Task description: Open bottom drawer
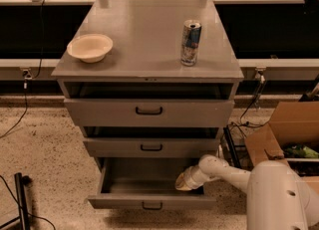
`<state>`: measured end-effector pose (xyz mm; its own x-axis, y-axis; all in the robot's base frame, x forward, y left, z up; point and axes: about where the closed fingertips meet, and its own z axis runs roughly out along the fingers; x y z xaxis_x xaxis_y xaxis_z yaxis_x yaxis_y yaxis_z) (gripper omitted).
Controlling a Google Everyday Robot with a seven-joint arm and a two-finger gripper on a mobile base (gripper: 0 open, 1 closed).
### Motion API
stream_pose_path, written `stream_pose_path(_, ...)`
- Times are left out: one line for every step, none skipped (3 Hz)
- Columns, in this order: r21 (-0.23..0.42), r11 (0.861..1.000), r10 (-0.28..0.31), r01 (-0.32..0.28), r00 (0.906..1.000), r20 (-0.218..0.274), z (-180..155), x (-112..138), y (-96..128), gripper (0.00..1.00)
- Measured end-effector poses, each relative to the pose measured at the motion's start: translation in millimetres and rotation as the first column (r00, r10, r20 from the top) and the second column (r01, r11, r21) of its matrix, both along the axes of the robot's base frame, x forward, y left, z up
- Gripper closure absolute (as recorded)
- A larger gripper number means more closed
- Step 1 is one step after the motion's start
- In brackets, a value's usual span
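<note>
My gripper [184, 181] sits down inside the bottom drawer [130, 184], against the right end of its cavity, with my arm [224, 169] reaching in from the right. The drawer surrounds it: its grey floor runs off to my gripper's left, and its front panel lies just below, on the near side. The small black handle [152, 205] is down and to the left, apart from my gripper. So I judge I am working the drawer from behind its front wall, not by the handle. That would explain why my wrist is tucked so low under the middle drawer [150, 147], which hangs just above it.

My gripper is pressed together. It seems to touch the inner face of the front panel, though the shadow there leaves me unsure.

The drawer stands well out from the cabinet, so the task looks nearly or fully done. The can [191, 43] stands far above my gripper on the cabinet top, with the bowl [89, 48] up and to the left, both well clear of my reach.
</note>
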<state>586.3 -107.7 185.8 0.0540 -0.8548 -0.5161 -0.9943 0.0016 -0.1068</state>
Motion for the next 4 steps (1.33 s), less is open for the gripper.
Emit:
stream_pose_path(0.004,1.0,0.006,-0.006,0.9998,-0.022,3,-6,7,1.0)
stream_pose_path(0.002,1.0,-0.01,0.01,0.9996,-0.025,6,-12,8,1.0)
stream_pose_path(-0.031,0.999,0.022,-0.024,0.9989,-0.041,-12,4,25,1.0)
stream_pose_path(-0.032,0.999,0.019,-0.021,0.9991,-0.039,-12,9,25,1.0)
